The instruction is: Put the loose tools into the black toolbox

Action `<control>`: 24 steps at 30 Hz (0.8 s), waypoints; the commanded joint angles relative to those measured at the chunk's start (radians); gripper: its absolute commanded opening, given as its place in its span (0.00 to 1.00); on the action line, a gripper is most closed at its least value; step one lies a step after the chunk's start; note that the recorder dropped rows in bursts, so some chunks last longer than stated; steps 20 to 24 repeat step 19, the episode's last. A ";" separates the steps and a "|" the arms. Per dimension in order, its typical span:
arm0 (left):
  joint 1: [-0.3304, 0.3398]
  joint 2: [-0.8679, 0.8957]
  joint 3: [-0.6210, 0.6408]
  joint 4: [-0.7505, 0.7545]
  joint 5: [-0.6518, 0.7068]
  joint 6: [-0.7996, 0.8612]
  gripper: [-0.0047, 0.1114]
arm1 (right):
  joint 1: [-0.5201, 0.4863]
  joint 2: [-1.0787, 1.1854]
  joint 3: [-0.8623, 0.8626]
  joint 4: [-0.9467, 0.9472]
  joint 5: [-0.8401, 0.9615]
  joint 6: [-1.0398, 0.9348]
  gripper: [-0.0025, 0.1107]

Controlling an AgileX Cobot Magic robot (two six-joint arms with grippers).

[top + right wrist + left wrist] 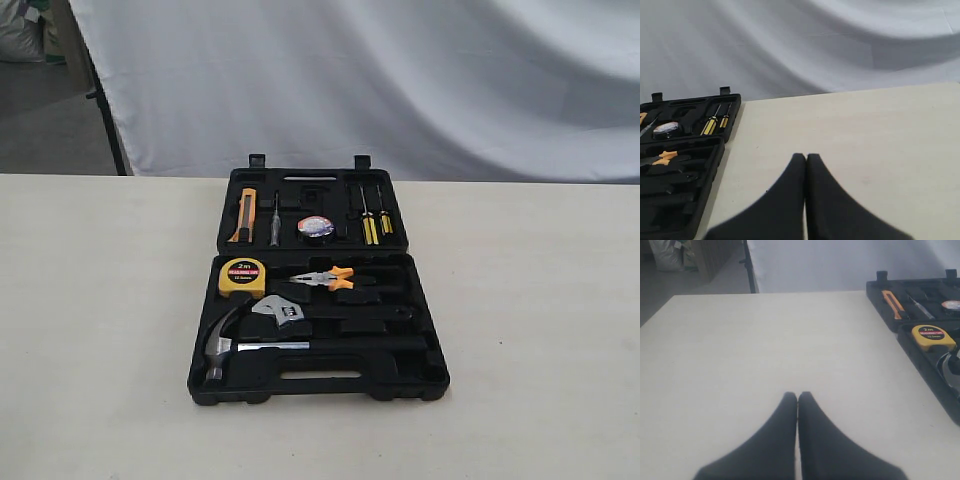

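Note:
The black toolbox [420, 375] lies open flat at the table's middle. In its near half rest the claw hammer [222, 345] and the adjustable wrench [280, 310]. The black tape roll [316, 227] sits in the far half. Neither arm shows in the exterior view. My left gripper [797, 396] is shut and empty over bare table, left of the toolbox [912, 347]. My right gripper [806, 157] is shut and empty over bare table, right of the toolbox [715, 150], where the tape roll [666, 128] shows.
A yellow tape measure [243, 277] and orange-handled pliers [330, 279] lie in the near half. An orange knife [244, 215] and yellow-handled screwdrivers [370, 222] sit in the far half. A white cloth backdrop [400, 80] hangs behind the beige table [100, 350].

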 commanded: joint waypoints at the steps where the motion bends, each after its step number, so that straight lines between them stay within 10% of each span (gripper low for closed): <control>1: 0.025 -0.003 -0.003 0.004 -0.007 -0.005 0.05 | -0.004 -0.005 0.002 -0.007 0.001 -0.005 0.02; 24: 0.025 -0.003 -0.003 0.004 -0.007 -0.005 0.05 | -0.004 -0.005 0.002 -0.007 0.001 0.004 0.02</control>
